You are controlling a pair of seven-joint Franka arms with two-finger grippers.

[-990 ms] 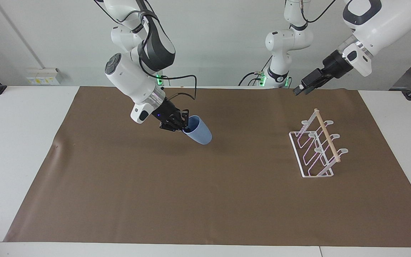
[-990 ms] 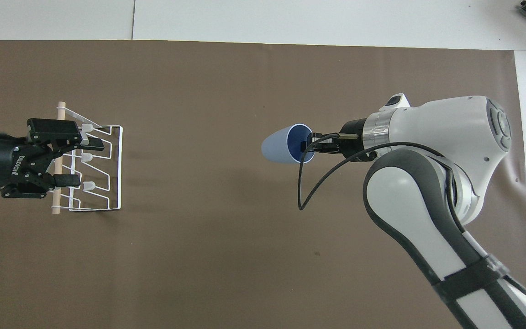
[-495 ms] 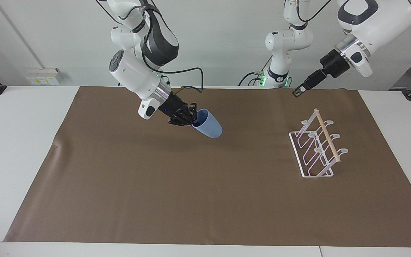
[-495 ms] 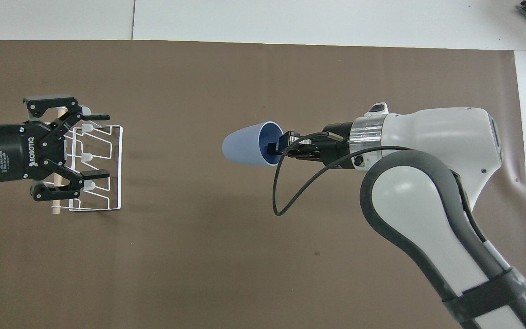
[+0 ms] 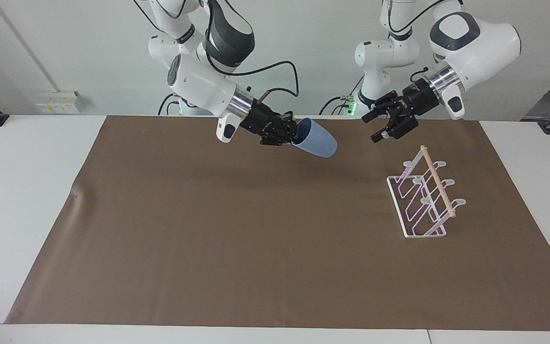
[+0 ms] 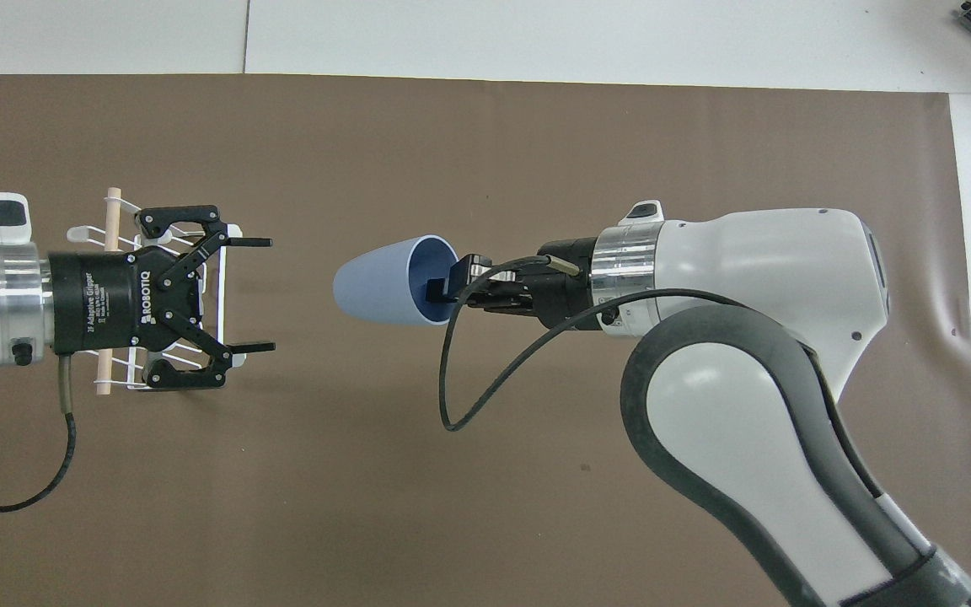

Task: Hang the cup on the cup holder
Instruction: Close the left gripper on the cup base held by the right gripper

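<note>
Facing view: light-blue plastic cup, pinched at its rim by right gripper, has been lifted toward wide-open left gripper, handover likely, white wire cup holder untouched

The left pincer covers most of the cup holder; the prongs perhaps hidden.

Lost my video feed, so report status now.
Right gripper shut on the cup, airborne over the mat. Left gripper open, facing it. Cup holder bare. Only the cup between them.
</note>
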